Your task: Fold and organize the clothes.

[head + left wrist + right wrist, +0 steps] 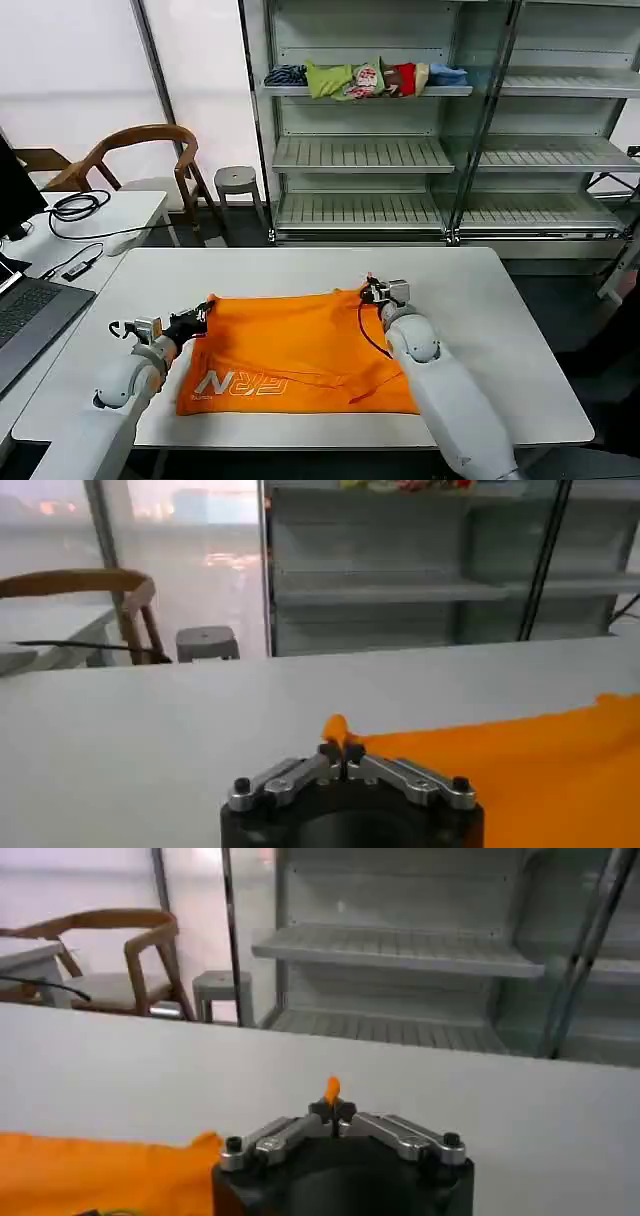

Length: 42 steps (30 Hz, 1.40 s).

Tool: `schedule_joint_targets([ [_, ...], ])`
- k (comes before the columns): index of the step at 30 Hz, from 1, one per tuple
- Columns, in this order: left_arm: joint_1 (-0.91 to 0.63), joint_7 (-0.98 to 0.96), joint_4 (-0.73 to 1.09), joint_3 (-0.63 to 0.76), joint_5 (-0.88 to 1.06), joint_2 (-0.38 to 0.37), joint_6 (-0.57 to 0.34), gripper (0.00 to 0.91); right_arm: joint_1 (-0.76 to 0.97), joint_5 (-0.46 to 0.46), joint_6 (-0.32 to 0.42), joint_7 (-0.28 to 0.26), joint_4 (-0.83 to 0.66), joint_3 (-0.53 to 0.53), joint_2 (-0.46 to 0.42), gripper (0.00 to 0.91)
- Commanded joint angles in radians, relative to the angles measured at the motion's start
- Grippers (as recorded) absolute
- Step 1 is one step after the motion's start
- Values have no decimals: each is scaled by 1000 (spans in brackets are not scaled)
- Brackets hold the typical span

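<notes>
White tabletop (480, 300) runs under the whole scene, bare on every side of the work. Nearest the robot lies the shirt's (300, 350) front edge with its white lettering (240, 383); that edge sits flat while the cloth behind it is doubled over, a crease running across the middle. The shirt lies between the two grippers and stretches from one set of jaws to the other.

Left gripper (203, 316) has its jaws pinched tight on the shirt's far left corner; in the left wrist view a small orange tuft pokes up past the closed fingertips (338, 748), and the rest of the cloth trails away toward the other arm. Right gripper (373, 291) is likewise clamped on the far right corner, a nub of orange standing just beyond its tips (331, 1110).

Holding both far corners at once probably keeps the edge taut and level, so that a fold lands square rather than skewed.

Beyond the jaws stand a stool (237, 181), a wooden chair (140, 150) and steel shelves (360, 155) carrying a bundle of other garments (365, 80).
</notes>
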Motion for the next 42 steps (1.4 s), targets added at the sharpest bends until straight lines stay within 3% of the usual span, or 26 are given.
schedule_joint_targets([
  [1,153,1,-126,-82,-11,3,-5,20,-150,9,0,0,235,17,-54,0],
  [23,309,-1,-287,-155,-10,-22,-22,30,-440,-31,1,8,492,91,-112,0],
  [42,376,0,-314,-161,23,-14,-24,20,-466,-53,16,8,486,113,-118,0],
])
